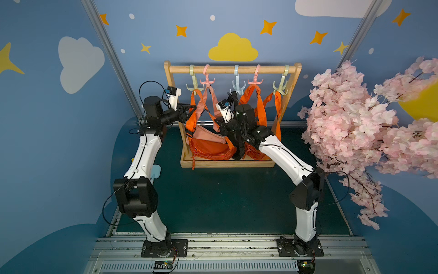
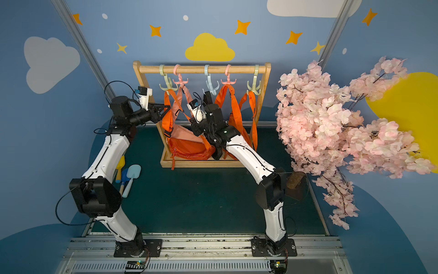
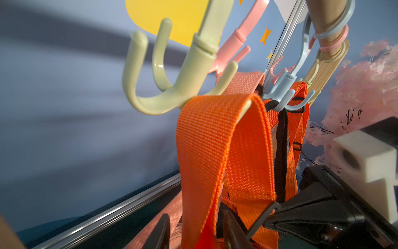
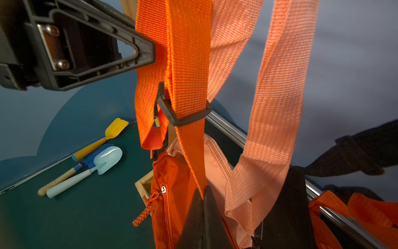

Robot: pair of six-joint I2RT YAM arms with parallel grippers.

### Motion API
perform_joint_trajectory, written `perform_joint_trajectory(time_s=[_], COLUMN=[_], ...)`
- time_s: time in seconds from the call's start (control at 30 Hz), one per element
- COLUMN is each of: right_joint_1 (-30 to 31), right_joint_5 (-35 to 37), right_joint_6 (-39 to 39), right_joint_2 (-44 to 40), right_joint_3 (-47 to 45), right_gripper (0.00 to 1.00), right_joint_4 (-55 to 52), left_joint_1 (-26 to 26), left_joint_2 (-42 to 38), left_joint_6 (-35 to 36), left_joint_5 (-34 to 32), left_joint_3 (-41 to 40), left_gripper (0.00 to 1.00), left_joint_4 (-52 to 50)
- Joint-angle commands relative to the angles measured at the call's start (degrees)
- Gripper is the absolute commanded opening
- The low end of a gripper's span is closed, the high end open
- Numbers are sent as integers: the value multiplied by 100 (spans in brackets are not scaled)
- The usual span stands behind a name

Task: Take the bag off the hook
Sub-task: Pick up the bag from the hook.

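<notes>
Two grippers work one orange strap (image 3: pixel 211 140). Left gripper (image 3: pixel 198 231), at nine o'clock of the wooden rack (image 1: pixel 233 163), has jaws apart astride the ribbed webbing below the smooth, curved green hook (image 3: pixel 189 71). The slack, crinkly orange bag (image 1: pixel 208 149) hangs from it, not yet freed. Right gripper (image 4: pixel 203 215), at the bag's one o'clock, is clamped on the strap; next, likely, lift the loop over the prong.

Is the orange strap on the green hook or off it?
On. In the left wrist view the orange strap loops over a prong of the green hook, not lifted clear.
</notes>
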Motion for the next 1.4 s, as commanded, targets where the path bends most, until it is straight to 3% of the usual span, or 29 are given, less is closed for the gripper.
perform_joint_trajectory(time_s=[0.0, 0.23, 0.37, 1.0, 1.37], right_joint_1=[-49, -139, -149, -132, -98], right_joint_5=[-47, -240, -265, -409, -489], right_joint_6=[120, 345, 346, 548, 567], right_joint_2=[-118, -273, -310, -463, -960], right_joint_3=[142, 145, 174, 502, 58], right_gripper=[0, 0, 0, 0, 0], right_joint_4=[41, 63, 59, -17, 67], left_joint_1=[-24, -22, -15, -46, -59], left_joint_2=[17, -33, -88, -382, -903], left_joint_6=[17, 12, 11, 2, 164], left_joint_5=[70, -7, -78, -158, -224], left_joint_3=[170, 222, 288, 462, 151], left_gripper=[35, 12, 5, 4, 4], left_joint_4=[10, 22, -13, -268, -398])
